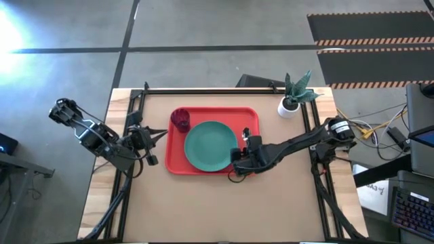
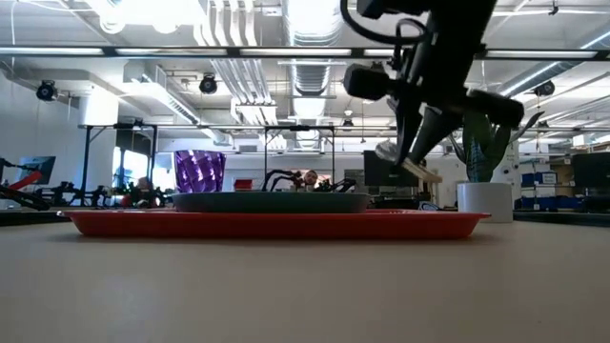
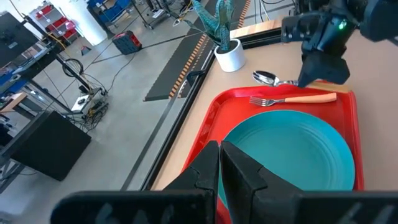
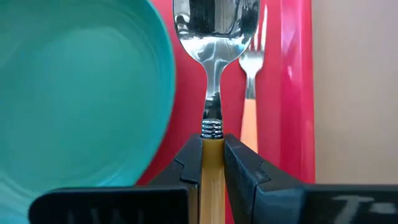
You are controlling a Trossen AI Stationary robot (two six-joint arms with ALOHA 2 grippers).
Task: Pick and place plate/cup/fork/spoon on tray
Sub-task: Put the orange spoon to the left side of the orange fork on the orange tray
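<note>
The red tray lies mid-table. The teal plate rests flat on it, and the purple cup stands upright in its far left corner. The fork lies on the tray floor along the right rim, and also shows in the left wrist view. My right gripper is over the tray's right part, between plate and fork, shut on the spoon. My left gripper is shut and empty at the tray's left edge. My right gripper pinches the spoon's light wooden handle between its two fingers, just behind the metal neck. The fingers lie along the spoon, pointing toward the table's far edge. The bowl sticks out ahead. The spoon hangs clear above the tray, a little tilted.
A small white pot with a green plant stands at the table's far right, just beyond the tray's corner. Bare wooden table lies between the tray and the near edge. Black frame rails run along both table sides.
</note>
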